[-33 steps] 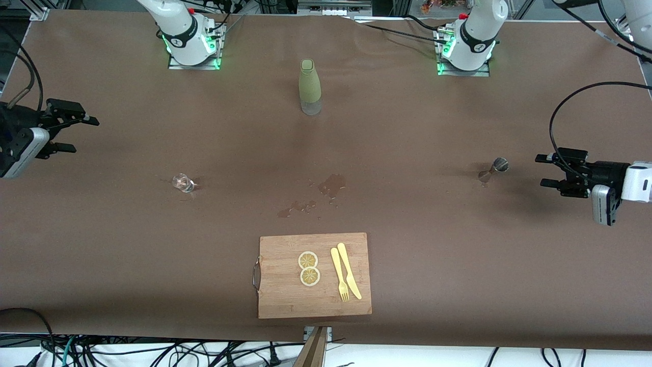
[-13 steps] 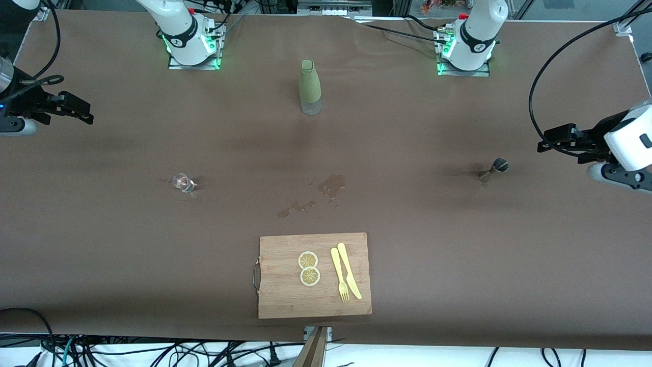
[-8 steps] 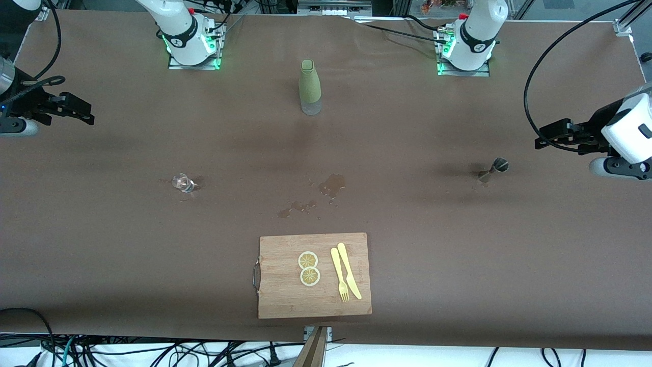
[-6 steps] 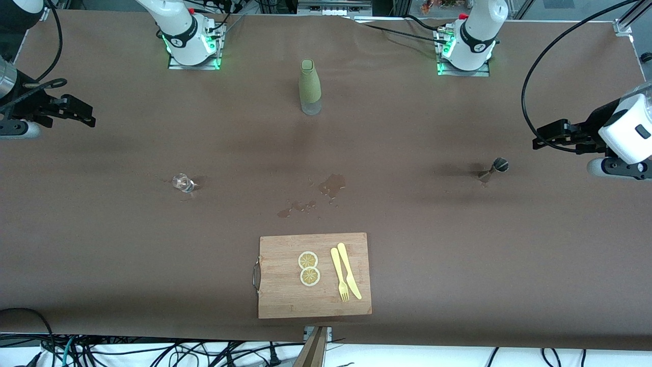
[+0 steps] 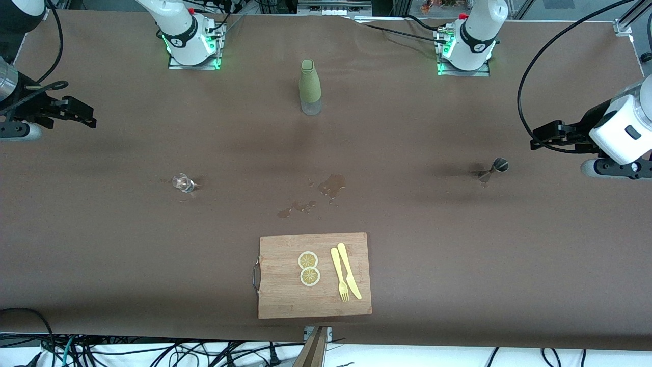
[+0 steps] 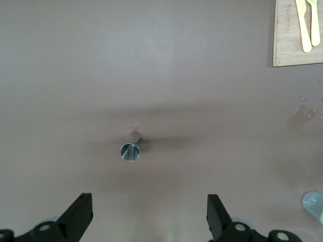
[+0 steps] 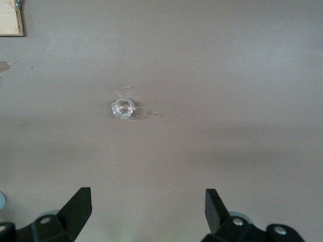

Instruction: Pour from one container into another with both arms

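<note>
A small clear glass (image 5: 182, 182) stands on the brown table toward the right arm's end; it also shows in the right wrist view as the glass (image 7: 122, 108). A metal jigger (image 5: 496, 168) stands toward the left arm's end, seen too as the jigger (image 6: 131, 148). My right gripper (image 5: 90, 117) hangs open over bare table at its end, apart from the glass. My left gripper (image 5: 537, 137) hangs open over the table beside the jigger, not touching it. In the wrist views the left gripper (image 6: 147, 217) and right gripper (image 7: 146, 206) hold nothing.
A green bottle (image 5: 309, 86) stands mid-table between the arm bases. A wet spill (image 5: 331, 184) lies at the centre. Nearer the camera, a wooden cutting board (image 5: 277, 295) carries two lemon slices (image 5: 308, 268), a yellow fork (image 5: 340, 275) and knife (image 5: 349, 270).
Both wrists have turned and lifted since the earliest frame. Over the last second the left gripper crept toward the middle of the table; the right gripper barely moved. Nothing was taken hold of.
</note>
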